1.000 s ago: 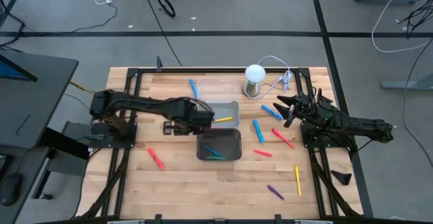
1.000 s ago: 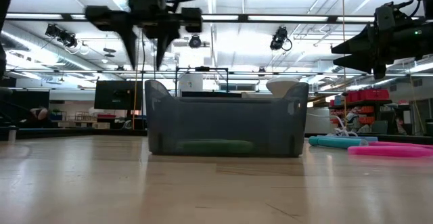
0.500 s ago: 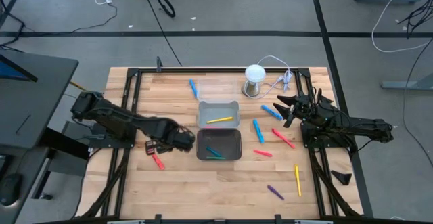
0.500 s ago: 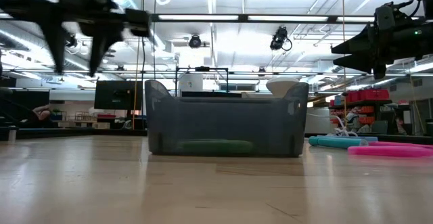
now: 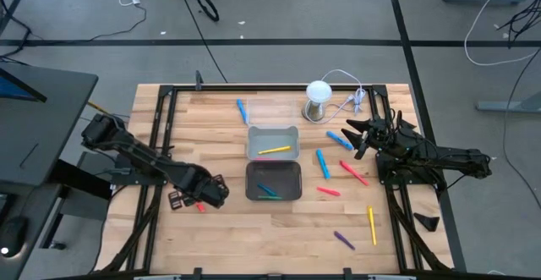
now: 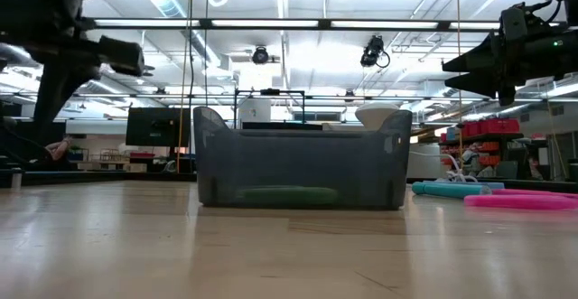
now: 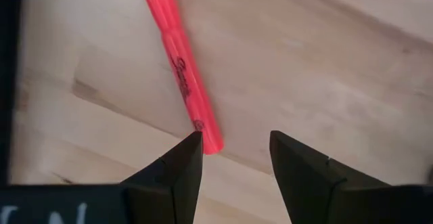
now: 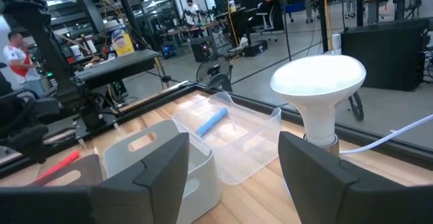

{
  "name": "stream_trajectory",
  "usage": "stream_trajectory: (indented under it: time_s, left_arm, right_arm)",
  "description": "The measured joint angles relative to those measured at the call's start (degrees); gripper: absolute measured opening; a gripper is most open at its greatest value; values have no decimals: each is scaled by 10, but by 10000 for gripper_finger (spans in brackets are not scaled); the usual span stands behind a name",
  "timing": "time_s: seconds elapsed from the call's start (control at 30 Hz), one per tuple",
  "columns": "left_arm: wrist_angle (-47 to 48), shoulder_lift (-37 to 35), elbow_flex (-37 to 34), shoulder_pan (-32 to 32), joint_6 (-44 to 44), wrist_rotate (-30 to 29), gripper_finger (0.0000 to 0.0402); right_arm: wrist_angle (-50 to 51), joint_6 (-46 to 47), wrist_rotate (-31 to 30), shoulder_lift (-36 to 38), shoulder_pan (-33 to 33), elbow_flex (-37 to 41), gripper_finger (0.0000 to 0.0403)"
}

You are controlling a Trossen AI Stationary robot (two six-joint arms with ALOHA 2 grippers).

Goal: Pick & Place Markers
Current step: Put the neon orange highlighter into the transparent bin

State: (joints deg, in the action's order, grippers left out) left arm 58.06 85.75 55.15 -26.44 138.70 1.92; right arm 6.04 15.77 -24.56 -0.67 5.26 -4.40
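high view: the left claw (image 5: 188,200) hovers open and empty over a red-pink plastic marker pen (image 5: 199,205) at eight o'clock on the wooden tabletop (image 5: 254,233); this looks like the approach to a pick. the right claw (image 5: 355,138) waits open at three o'clock.

left wrist view: the pen's near end lies just ahead of one fingertip, off centre, so the claw needs centring before descending. black script on the barrel is unreadable.

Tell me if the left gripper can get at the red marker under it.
Probably yes. The left gripper hovers open just above the red marker, which lies alone on bare table with nothing over it; the marker's end is near one finger.
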Motion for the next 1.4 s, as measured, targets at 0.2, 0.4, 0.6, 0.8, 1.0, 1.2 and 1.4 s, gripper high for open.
stream_trajectory:
  time_s: [0.2, 0.4, 0.6, 0.8, 1.0, 1.2, 1.4]
  left_arm:
    - [-72, 0, -41, -20, 17, 5, 179]
    - [-90, 0, -69, -29, 18, 13, 179]
    - [-115, 0, -88, -42, 21, 13, 179]
    - [-148, 1, -115, -51, 27, 11, 179]
    - [-167, 1, -137, -57, 21, 8, 179]
    - [-196, -1, -152, -61, -6, -15, 170]
    - [-211, -1, -153, -61, -15, -25, 98]
  right_arm:
    - [0, 0, 0, 0, 0, 0, 231]
    - [0, 0, 0, 0, 0, 0, 231]
    - [0, 0, 0, 0, 0, 0, 231]
    - [0, 0, 0, 0, 0, 0, 231]
    - [0, 0, 0, 0, 0, 0, 231]
    - [0, 0, 0, 0, 0, 0, 231]
    - [0, 0, 0, 0, 0, 0, 231]
